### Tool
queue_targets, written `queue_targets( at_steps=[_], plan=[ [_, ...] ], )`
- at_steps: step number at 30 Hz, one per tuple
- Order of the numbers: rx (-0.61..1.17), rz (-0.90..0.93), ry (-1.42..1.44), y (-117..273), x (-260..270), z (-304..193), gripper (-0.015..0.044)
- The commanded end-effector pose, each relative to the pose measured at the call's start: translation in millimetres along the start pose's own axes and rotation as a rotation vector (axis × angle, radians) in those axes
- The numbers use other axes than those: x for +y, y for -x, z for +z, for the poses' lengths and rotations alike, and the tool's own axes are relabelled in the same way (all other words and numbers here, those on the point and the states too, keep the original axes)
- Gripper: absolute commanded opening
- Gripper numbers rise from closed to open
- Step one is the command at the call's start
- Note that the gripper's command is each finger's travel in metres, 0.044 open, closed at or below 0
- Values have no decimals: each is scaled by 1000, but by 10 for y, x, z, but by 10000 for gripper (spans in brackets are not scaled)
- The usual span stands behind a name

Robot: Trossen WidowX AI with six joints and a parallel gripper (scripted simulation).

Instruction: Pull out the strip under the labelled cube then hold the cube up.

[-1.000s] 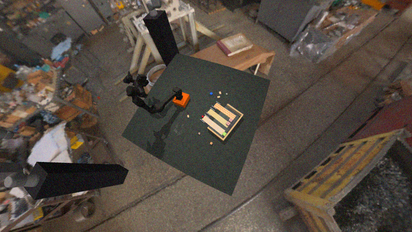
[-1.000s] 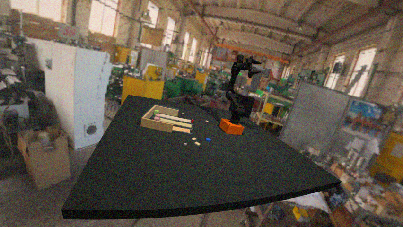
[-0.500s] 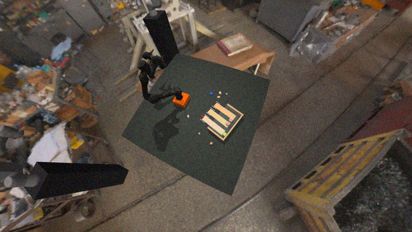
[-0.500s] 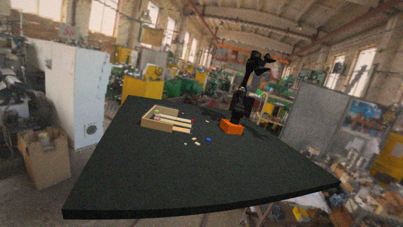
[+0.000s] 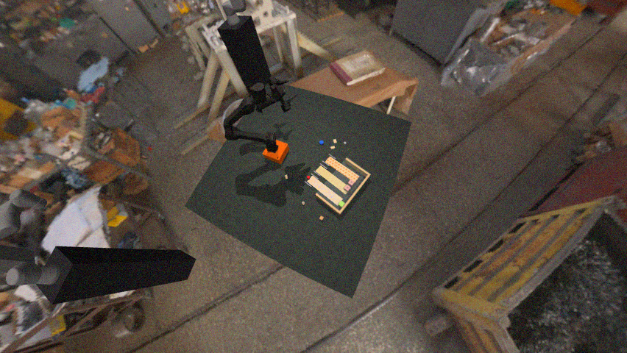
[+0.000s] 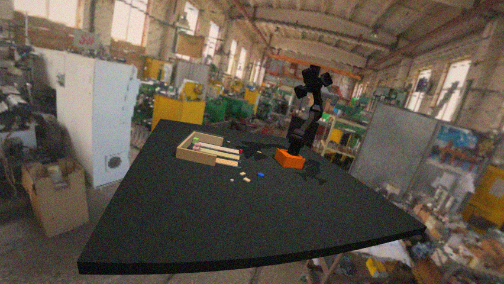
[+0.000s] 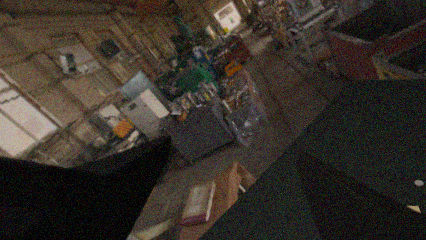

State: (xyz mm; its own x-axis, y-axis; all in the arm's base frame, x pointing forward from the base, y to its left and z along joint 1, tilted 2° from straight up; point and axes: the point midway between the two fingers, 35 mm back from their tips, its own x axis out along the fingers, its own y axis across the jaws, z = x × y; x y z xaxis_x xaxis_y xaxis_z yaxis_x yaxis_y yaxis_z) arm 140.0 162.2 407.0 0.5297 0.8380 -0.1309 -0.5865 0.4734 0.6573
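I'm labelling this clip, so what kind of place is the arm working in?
Most likely a factory hall or workshop: tall brick-framed windows, yellow and green machinery behind the dark table, and a cluttered concrete floor.

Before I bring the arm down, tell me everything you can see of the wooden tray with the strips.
The wooden tray is a shallow, light tan, open-topped box lying flat on the dark table, right of the orange base. Three pale strips lie side by side inside, their ends sticking out the open side toward the arm. Small pink and green cubes sit at the strips' far ends. Nothing grips it.
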Motion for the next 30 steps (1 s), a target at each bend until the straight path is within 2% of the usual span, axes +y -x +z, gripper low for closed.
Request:
queue_targets(
  at_steps=[1, 9, 19, 30],
  plan=[
    [-56, -222, 63, -262, -718, 89, 400],
    [-95, -630, 162, -253, -2072, 125, 400],
    [6, -1122, 218, 443, -3530, -264, 400],
    [21, -1157, 218, 518, -3619, -316, 400]
  ],
)
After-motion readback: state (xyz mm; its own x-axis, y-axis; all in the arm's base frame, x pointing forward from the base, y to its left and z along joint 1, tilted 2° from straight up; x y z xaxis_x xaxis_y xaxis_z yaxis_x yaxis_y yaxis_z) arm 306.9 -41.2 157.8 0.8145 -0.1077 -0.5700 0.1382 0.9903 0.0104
